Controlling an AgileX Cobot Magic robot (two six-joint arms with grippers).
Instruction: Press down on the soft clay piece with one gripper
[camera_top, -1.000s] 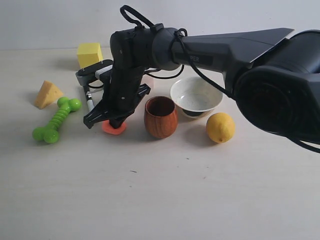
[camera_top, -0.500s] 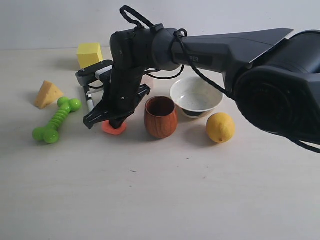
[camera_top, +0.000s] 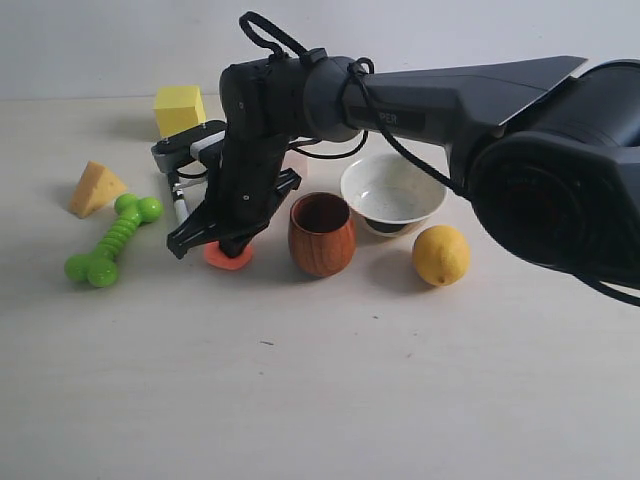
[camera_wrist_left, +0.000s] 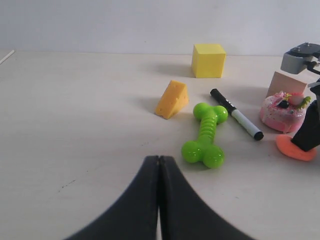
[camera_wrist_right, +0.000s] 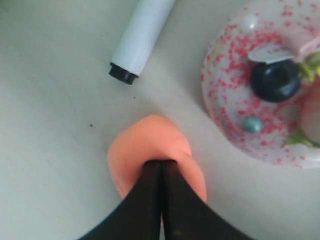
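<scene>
pale tabletop is showing no change over the last second: the right gripper (camera_top: 228, 243), clenched shut on nothing, is staying planted tip-down in the soft clay piece (camera_top: 229, 260) at nine o'clock from the wooden cup (camera_top: 321, 235), so the press is looking fully seated.
</scene>
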